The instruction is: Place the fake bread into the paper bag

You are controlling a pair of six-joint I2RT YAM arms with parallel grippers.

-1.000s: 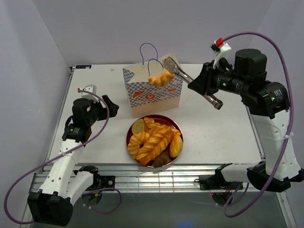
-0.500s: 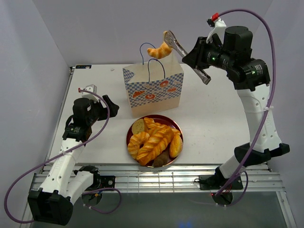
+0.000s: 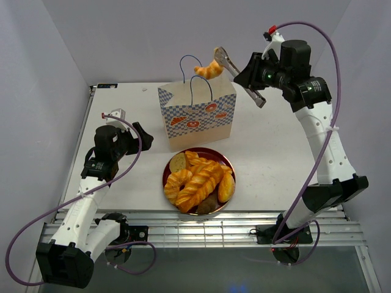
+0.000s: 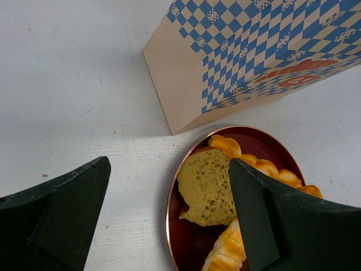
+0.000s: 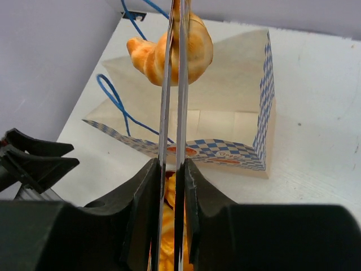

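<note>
A golden croissant of fake bread hangs above the open mouth of the paper bag, pinched at the tip of metal tongs. My right gripper is shut on the tongs' handles. In the right wrist view the croissant sits between the tong blades, over the bag, with my gripper below. More bread, a braided twist and a round tan slice, lies on a red plate. My left gripper stands open left of the bag, empty.
The left wrist view shows my open left gripper above the plate's rim, the tan slice and the bag's corner. Two blue cord handles stand up from the bag. Grey walls enclose the table on three sides.
My right arm has moved the tongs and croissant toward the back of the table and slightly down. The left arm has not moved.
</note>
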